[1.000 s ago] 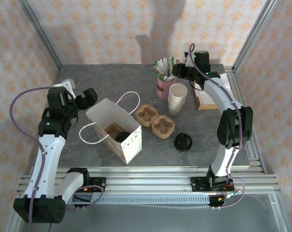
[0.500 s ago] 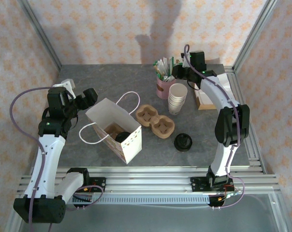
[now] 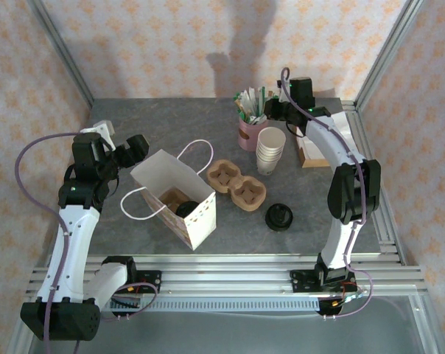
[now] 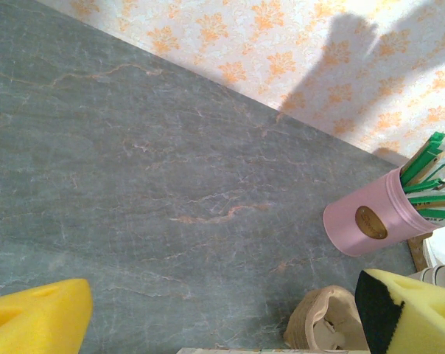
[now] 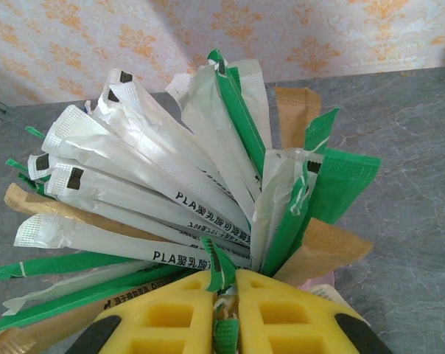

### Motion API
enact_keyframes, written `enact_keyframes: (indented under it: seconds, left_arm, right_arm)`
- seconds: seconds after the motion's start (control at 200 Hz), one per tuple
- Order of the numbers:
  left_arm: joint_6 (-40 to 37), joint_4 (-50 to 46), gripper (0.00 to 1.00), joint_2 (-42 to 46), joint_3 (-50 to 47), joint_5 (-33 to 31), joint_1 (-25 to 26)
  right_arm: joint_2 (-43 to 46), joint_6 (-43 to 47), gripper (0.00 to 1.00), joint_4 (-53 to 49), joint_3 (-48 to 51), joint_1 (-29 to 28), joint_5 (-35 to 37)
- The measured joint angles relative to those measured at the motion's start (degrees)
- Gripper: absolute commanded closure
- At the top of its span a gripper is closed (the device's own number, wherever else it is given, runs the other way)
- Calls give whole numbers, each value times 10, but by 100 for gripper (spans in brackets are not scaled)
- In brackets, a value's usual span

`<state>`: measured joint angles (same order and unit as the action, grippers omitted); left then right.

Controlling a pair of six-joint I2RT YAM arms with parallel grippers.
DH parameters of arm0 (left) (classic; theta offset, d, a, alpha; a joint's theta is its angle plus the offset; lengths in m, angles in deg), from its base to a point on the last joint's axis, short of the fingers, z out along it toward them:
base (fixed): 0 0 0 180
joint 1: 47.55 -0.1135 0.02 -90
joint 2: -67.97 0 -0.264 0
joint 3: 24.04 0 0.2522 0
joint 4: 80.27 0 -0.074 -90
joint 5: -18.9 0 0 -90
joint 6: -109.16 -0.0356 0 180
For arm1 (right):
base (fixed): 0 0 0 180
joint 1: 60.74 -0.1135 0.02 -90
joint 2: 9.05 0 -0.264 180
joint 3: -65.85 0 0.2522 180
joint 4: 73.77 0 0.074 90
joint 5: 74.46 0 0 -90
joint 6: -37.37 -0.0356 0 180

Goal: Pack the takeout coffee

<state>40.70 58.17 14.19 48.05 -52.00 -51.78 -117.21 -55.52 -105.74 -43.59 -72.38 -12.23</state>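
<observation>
A single green paper-wrapped straw is being pinched between the yellow foam pads of the right tool, which are drawn almost together at the top of a fanned bundle of white, green and tan sleeves. The wrapper is thin, crinkled paper and is at risk of being torn, or of slipping through the soft foam, if it is pulled at an angle. Neighbouring sleeves, packed tightly against it, are liable to be dragged out with it. The smooth, cylindrical pink cup holding the bundle is in danger of being tipped, with a stack of white paper cups standing just beside it. Nearer, a moulded pulp carrier and a loose black lid are lying on the grey, marble-veined tabletop. The takeout coffee, round black plastic lid uppermost, appears to be sitting inside the open white paper bag, though most of it is being hidden by the bag's walls. The left tool is being held wide open and empty near that bag's far corner.
</observation>
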Motion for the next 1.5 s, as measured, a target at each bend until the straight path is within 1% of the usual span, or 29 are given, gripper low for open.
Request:
enact_keyframes:
  seconds: [0.25,0.4,0.581,0.636,0.676,0.881,1.041,1.326,1.501]
  left_arm:
    - [0,0,7,0,0,0,0]
    - [0,0,7,0,0,0,0]
    - [0,0,7,0,0,0,0]
    - [0,0,7,0,0,0,0]
    - [0,0,7,0,0,0,0]
    - [0,0,7,0,0,0,0]
    - [0,0,7,0,0,0,0]
    - [0,0,7,0,0,0,0]
    - [0,0,7,0,0,-1,0]
  right_arm:
    - [9,-7,83,-2,-13,0,6]
    - [15,-11,84,-5,-21,0,9]
    - [16,-11,88,-12,-29,0,10]
    - [16,-10,93,-16,-29,0,10]
    - [16,-9,95,-17,-30,0,10]
    - [23,-2,100,-28,-33,0,29]
    - [68,7,100,-35,-33,0,49]
    - [191,21,100,-34,-34,0,76]
    - [256,14,100,-33,-33,0,82]
